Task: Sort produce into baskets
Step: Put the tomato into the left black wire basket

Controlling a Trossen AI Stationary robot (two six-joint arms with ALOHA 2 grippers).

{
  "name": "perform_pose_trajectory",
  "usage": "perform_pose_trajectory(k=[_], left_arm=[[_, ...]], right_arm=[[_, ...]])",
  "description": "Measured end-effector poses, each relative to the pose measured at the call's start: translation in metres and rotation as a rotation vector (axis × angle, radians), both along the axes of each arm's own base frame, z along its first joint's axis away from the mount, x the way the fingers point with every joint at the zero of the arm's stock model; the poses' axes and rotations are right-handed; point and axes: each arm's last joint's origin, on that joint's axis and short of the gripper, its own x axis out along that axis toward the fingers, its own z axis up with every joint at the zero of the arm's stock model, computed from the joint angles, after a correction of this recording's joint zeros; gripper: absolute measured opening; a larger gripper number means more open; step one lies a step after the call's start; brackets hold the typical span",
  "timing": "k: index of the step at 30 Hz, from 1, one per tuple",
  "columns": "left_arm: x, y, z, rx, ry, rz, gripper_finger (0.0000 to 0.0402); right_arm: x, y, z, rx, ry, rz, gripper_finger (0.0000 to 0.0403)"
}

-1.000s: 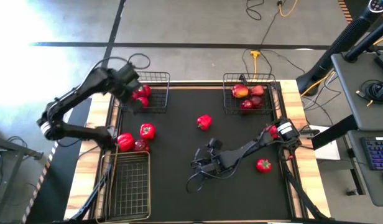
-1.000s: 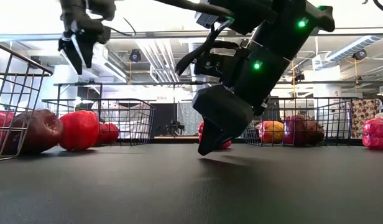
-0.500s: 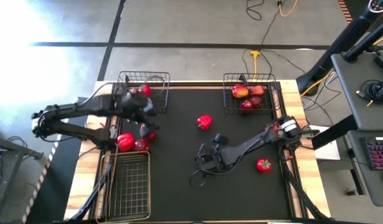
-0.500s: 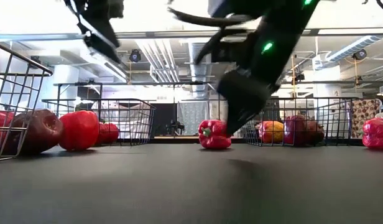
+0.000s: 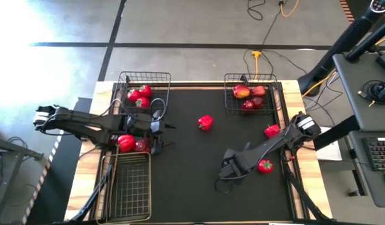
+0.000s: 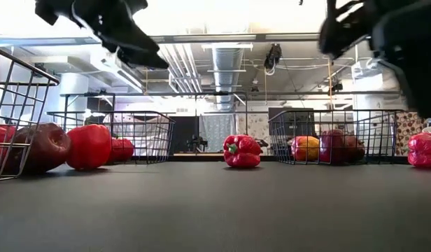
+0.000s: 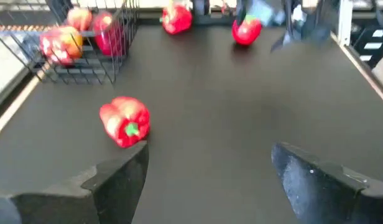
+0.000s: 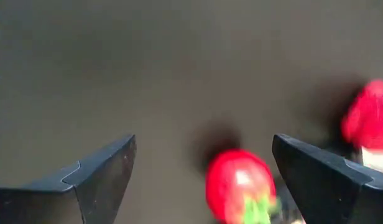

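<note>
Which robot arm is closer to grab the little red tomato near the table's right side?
The right. The right gripper hangs open just beside the small round red tomato with a green top, nothing between them. The left gripper is open, across the black mat.

The desk [image 5: 180,181] has a black mat with light wooden edges. It stands on a grey floor [image 5: 180,25] with dark lines. A yellow cable [image 5: 257,55] lies behind it. At the right side is a grey workstation with a keyboard [image 5: 379,153]. Ceiling ducts [image 6: 226,59] run overhead
</note>
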Motion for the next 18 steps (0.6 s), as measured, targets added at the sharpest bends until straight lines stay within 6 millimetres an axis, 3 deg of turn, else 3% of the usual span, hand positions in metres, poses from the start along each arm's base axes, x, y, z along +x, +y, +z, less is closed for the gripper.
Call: perform_pose_trajectory(k=[8,18], left_arm=[[-0.009,-0.004,-0.029,-0.014,0.073,-0.008,0.0322],[-0.019,-0.017,-0.058,-0.024,0.055,-0.072,0.0322]], right_arm=[[-0.019,-0.003,0.009,0.138,0.193,-0.080,0.0368],[-0.039,-0.011,-0.011,0.256,0.367,-0.186,0.0368]])
